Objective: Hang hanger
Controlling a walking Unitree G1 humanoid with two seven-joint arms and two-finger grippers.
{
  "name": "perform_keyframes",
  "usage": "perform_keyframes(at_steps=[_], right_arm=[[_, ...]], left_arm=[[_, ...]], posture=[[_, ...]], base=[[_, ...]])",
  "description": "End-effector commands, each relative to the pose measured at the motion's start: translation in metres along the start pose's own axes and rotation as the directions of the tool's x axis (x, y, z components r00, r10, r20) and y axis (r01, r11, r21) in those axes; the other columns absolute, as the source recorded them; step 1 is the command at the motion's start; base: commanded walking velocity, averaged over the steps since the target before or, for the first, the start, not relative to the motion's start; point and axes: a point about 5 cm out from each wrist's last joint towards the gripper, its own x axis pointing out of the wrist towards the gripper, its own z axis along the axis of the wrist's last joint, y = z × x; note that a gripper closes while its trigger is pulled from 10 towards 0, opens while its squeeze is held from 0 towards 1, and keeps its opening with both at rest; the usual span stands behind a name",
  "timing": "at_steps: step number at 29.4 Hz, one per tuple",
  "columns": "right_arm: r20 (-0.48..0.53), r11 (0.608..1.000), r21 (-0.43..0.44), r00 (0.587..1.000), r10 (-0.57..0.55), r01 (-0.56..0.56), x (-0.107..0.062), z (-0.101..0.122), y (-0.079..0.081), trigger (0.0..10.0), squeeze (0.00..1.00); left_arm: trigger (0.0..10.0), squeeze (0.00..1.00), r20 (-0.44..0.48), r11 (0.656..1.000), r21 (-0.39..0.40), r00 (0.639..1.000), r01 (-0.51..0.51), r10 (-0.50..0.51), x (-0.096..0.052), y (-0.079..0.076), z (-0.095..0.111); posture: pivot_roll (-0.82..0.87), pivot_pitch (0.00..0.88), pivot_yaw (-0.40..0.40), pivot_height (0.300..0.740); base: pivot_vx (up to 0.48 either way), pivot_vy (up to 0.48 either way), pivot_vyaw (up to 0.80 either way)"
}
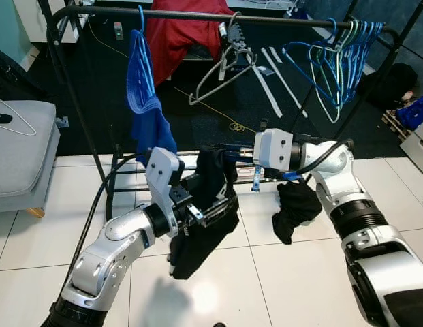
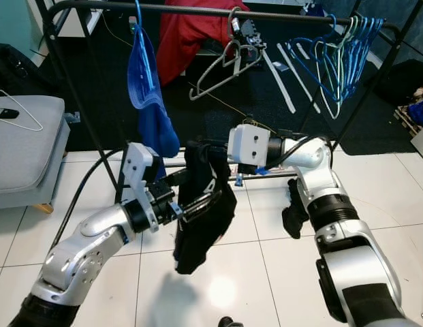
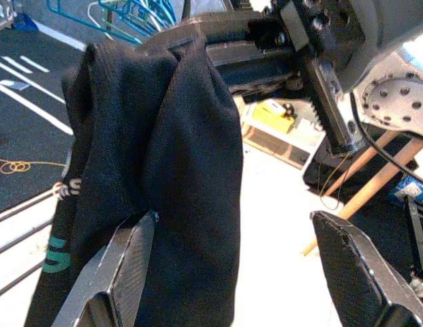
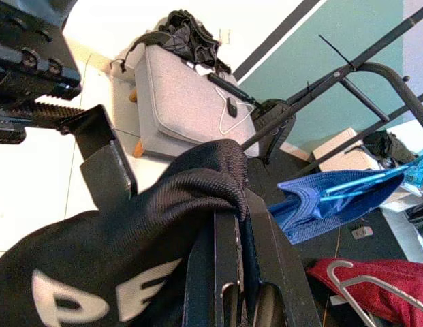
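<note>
Left eye view looks down on a white tiled floor that meets a dark carpet under a black clothes rail. On that rail hang a blue garment on a blue hanger, a red garment, a grey hanger and a bunch of blue and green hangers at the right end. A grey cushioned seat stands at the left with a white hanger lying on it.

Between the two arms, below the rail, hangs a black garment with pale lettering. The right gripper reaches in from the right and is clamped on the garment's top fold, the cloth draped over its closed fingers. The left gripper comes up from below; its fingers stand wide apart, one pressed against the cloth, the other clear of it. Whether a hanger sits inside the garment cannot be told. A second black cloth lies crumpled on the tiles just beside the right arm.
</note>
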Motion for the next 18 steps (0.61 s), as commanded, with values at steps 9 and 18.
perform_keyframes(at_steps=[9,18], right_arm=[[0.022,1.000,-0.015,1.000,-0.010,0.010,-0.002,0.005,-0.003,0.0,0.00],[0.022,1.000,-0.013,1.000,-0.011,0.012,-0.002,0.005,-0.003,0.0,0.00]], left_arm=[[0.0,0.00,-0.017,0.998,0.025,0.998,-0.055,0.056,-0.002,0.008,-0.002],[0.0,0.00,-0.049,0.993,0.050,0.992,-0.111,0.113,-0.003,0.013,-0.006]], posture=[[-0.09,0.211,-0.080,0.740],[-0.09,0.216,-0.080,0.740]], base=[[0.000,0.000,0.00],[0.000,0.000,0.00]])
